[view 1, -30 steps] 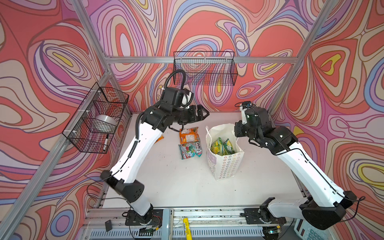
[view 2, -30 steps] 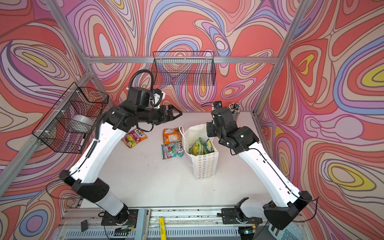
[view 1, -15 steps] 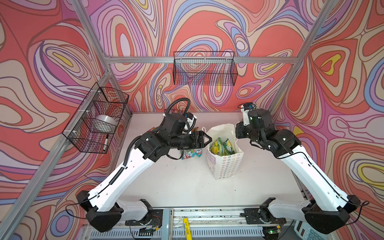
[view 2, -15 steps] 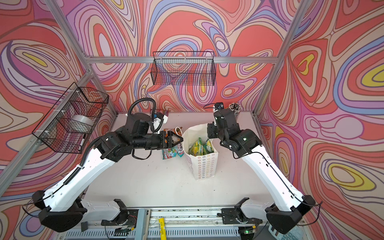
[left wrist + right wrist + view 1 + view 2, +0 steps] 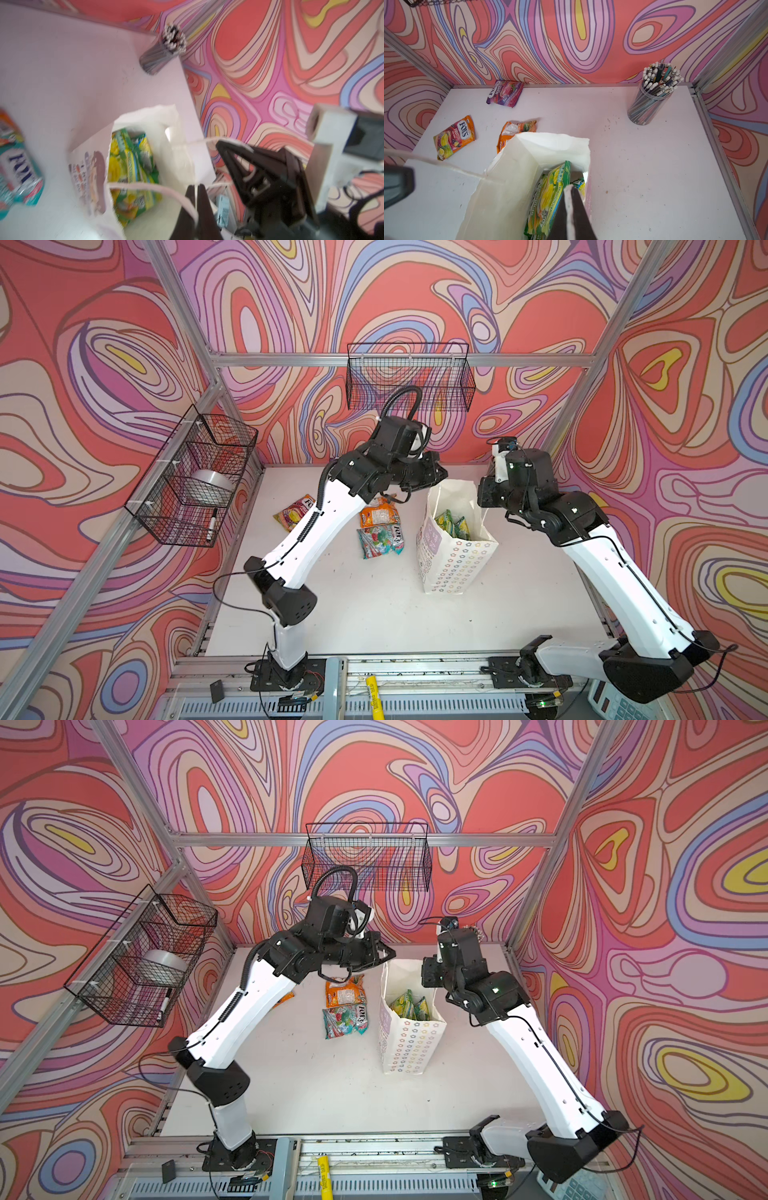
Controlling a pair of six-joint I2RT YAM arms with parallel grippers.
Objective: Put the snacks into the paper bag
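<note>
Presently: white paper carrier bag (image 5: 457,568), held open; left gripper (image 5: 195,193), right gripper (image 5: 570,193) each pinching a white cord handle (image 5: 137,184). Next, probably: fetch flat orange plastic packet (image 5: 377,514).

In both top views the white forearm (image 5: 316,531) of your left arm covers part of the orange glossy FOX'S packet (image 5: 293,512). The same arm hides the purple glossy packet (image 5: 505,93), which you can see only from the right wrist.

The left wrist view is smeared. The print on the white paper carrier bag (image 5: 91,178) is unreadable there, and the teal packet (image 5: 18,176) runs off the picture's edge.

The bag's walls hide the lower parts of the yellow-green packets (image 5: 548,193).

Each wrist view crops its own gripper at the edge: the left gripper (image 5: 196,188) and the right gripper (image 5: 571,190).
</note>
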